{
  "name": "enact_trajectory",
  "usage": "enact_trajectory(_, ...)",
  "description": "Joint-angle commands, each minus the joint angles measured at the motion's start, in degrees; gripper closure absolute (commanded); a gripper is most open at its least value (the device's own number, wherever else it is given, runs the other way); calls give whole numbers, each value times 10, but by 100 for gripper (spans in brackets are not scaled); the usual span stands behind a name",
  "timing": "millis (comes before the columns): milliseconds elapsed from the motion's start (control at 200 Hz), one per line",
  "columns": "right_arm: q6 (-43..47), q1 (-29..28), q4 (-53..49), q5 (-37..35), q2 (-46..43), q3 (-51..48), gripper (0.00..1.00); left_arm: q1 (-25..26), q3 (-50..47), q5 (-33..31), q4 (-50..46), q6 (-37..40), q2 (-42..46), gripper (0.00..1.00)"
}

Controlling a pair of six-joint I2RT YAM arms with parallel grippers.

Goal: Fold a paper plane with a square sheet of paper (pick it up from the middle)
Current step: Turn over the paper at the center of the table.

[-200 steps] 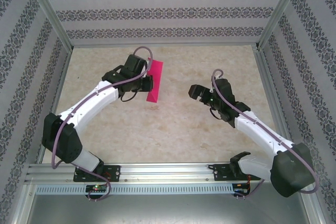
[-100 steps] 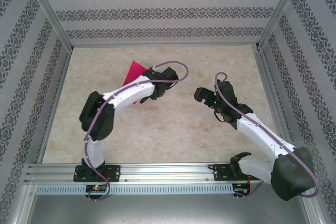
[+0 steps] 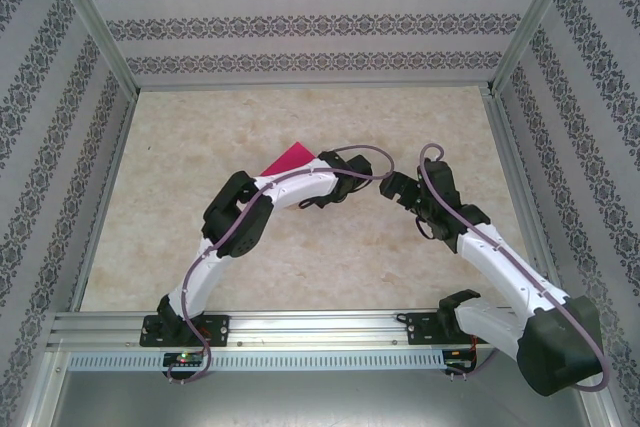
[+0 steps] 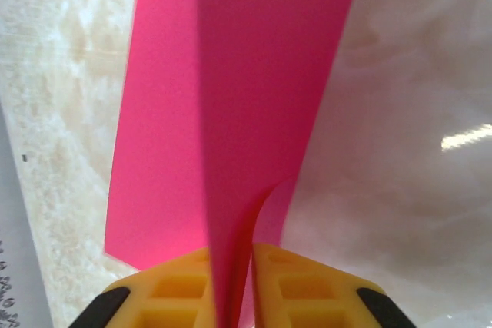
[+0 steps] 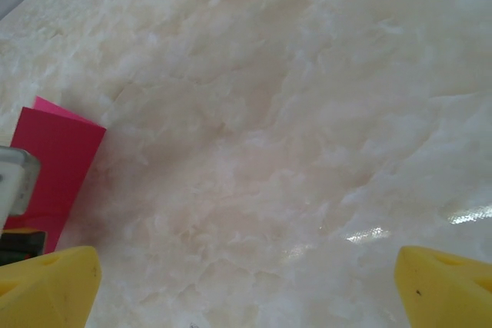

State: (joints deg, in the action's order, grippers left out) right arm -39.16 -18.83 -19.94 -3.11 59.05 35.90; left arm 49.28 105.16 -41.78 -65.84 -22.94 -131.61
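Note:
The square sheet of paper [image 4: 231, 97] is magenta-pink and bent double along its middle, a folded strip rather than a paper plane. My left gripper [image 4: 231, 253] is shut on the fold, its yellow fingers [image 4: 181, 286] pressing both sides. From above, the sheet [image 3: 290, 158] sticks out behind the left gripper [image 3: 318, 187] near the table's middle. Just to the right, my right gripper [image 3: 393, 187] faces it with a small gap. In the right wrist view it [image 5: 246, 289] stands wide open over bare table, with the sheet [image 5: 58, 163] at the far left.
The marble-patterned tabletop [image 3: 330, 267] is ringed by an aluminium frame [image 3: 120, 137] and patterned walls [image 3: 320, 22]. Both arm bases sit on the rail [image 3: 320, 332] at the near edge.
My left arm has lowered its gripper toward the table and turned it, carrying the sheet with it. The right gripper has edged right and a little nearer, staying open.

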Motion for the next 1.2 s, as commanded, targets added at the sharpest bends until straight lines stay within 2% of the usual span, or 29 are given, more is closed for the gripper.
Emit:
enact_trajectory(0, -7, 11, -14, -18, -21, -13, 2, 4, 7, 49, 10, 1, -10, 82)
enact_trajectory(230, -20, 27, -18, -21, -57, -30, 2, 5, 0, 101, 35, 1, -10, 76)
enact_trajectory(475, -21, 32, -21, -9, -54, -27, 2, 4, -10, 153, 48, -2, 4, 68)
enact_trajectory(575, -21, 32, -22, -6, -51, -23, 2, 4, -11, 207, 54, 5, 36, 63)
enact_trajectory(804, -16, 33, -32, 11, -21, 1, 2, -5, -39, 386, 108, 9, 164, 48)
enact_trajectory(994, -15, 32, -25, 53, 30, 27, 2, -76, -142, 556, 206, -32, 286, 39)
enact_trajectory(1089, -23, 22, -5, 76, 55, 37, 6, -128, -202, 589, 244, -60, 334, 38)
enact_trajectory(1194, -31, -13, 9, 77, 96, 65, 12, -195, -272, 593, 268, -92, 367, 37)
